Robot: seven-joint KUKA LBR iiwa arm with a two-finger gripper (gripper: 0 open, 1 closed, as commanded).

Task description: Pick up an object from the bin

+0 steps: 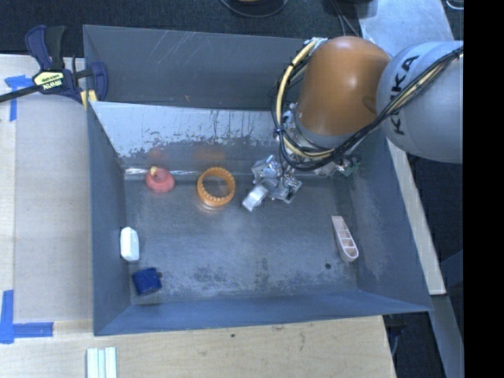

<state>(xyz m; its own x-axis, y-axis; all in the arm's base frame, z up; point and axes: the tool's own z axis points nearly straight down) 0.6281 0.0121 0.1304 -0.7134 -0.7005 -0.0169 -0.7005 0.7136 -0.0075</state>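
We are holding the gripper (272, 183) just beside a white piece (253, 201), right of the ring (216, 187); spread or closed, we cannot tell; we are judging it light, stiff, best pinched across its narrow sides.

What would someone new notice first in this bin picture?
The big orange cover on the wrist of the arm, over the back right of the bin, draws the eye first. Next comes the orange ring lying near the back wall, just left of the arm's tip, then the blue block in the front left corner.
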